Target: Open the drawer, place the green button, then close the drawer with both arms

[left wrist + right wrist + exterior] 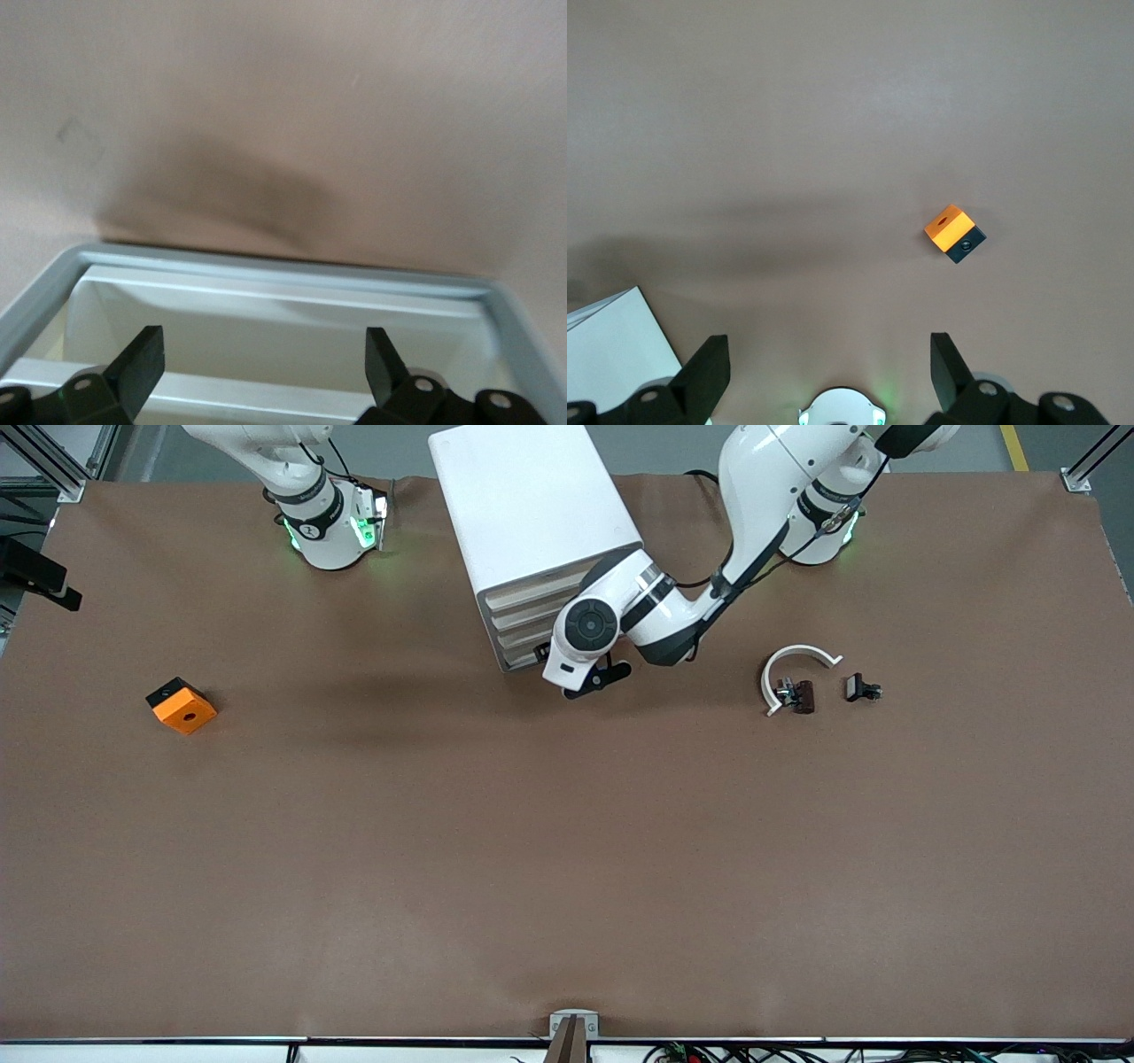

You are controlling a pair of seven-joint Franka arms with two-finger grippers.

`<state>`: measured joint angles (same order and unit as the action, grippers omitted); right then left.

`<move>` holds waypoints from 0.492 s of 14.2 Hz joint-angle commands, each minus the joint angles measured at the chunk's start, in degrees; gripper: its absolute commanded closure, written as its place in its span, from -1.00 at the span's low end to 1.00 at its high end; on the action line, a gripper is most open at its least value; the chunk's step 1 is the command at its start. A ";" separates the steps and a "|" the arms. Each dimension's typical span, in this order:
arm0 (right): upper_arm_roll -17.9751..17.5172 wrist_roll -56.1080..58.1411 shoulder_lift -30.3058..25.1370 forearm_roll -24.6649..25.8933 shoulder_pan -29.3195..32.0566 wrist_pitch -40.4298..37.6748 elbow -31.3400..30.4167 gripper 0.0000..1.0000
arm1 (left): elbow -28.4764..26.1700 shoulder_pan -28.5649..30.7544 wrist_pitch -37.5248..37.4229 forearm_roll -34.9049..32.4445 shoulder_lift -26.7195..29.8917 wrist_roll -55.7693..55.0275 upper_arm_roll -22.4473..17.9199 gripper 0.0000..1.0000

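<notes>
- The drawer [523,657] is the lowest of four in the white cabinet [532,505], which stands at the far edge of the brown table [567,850], between the two arm bases. In the left wrist view a pale rim [266,270] and a hollow inside it show just under the fingers, but these are the cabinet's frame and its recessed front; the drawer looks shut.
- The left arm [762,505] reaches down from its base to the cabinet's front, its wrist bent low over the bottom drawer.
- The right arm [310,505] waits folded above its own base, well apart from the cabinet.
- The left gripper [542,654] is at the drawer's front corner. Its fingers [142,359] are spread wide, one to each side of the hollow, with nothing between them; whether they touch the rim I cannot tell.
- The right gripper [830,367] hangs high over the table, fingers [709,367] wide apart and holding nothing.
- An orange cube [182,705] with a hole lies toward the right arm's end of the table, nearer the camera than that arm's base.
- A white curved strip [796,657] with a dark brown clip [800,695] lies toward the left arm's end; a small black clip [860,687] lies just beside it.
- The button I cannot find anywhere.
</notes>
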<state>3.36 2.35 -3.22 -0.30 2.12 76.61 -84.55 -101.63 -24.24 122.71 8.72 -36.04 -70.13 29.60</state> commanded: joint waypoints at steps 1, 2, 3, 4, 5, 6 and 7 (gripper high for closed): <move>0.15 -2.09 -4.07 -0.14 -1.07 2.49 -5.09 -1.00 | 2.31 4.71 -1.24 0.16 -0.35 -0.01 0.90 -1.00; 0.33 -2.09 -4.33 -0.14 -0.98 2.84 -5.53 -1.00 | 3.44 6.47 -3.77 -0.45 -0.09 0.69 0.90 -1.00; 0.41 -2.09 -4.42 -0.14 -0.98 3.02 -5.80 -1.00 | 5.28 7.18 -7.01 -1.76 0.09 2.00 0.90 -1.00; 0.59 -2.09 -4.51 -0.14 -0.80 3.28 -5.97 -1.00 | 6.61 7.28 -9.91 -3.69 0.44 2.54 0.81 -1.00; 0.59 -2.00 -4.51 -0.14 -0.80 3.28 -5.97 -1.00 | 7.58 7.89 -11.16 -5.10 1.14 2.71 0.73 -1.00; 0.59 -1.91 -4.42 -0.14 -0.28 3.28 -5.97 -1.00 | 7.93 9.46 -11.26 -6.51 1.93 2.89 0.81 -1.00; 0.59 -1.48 -4.51 -0.14 0.42 3.28 -6.32 -1.00 | 8.11 10.60 -11.35 -7.92 2.89 3.15 0.81 -1.00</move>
<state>3.99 1.19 -5.99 -0.28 1.46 78.90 -88.62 -94.15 -15.52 113.19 3.40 -35.43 -67.37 29.69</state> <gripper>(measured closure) 0.000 0.000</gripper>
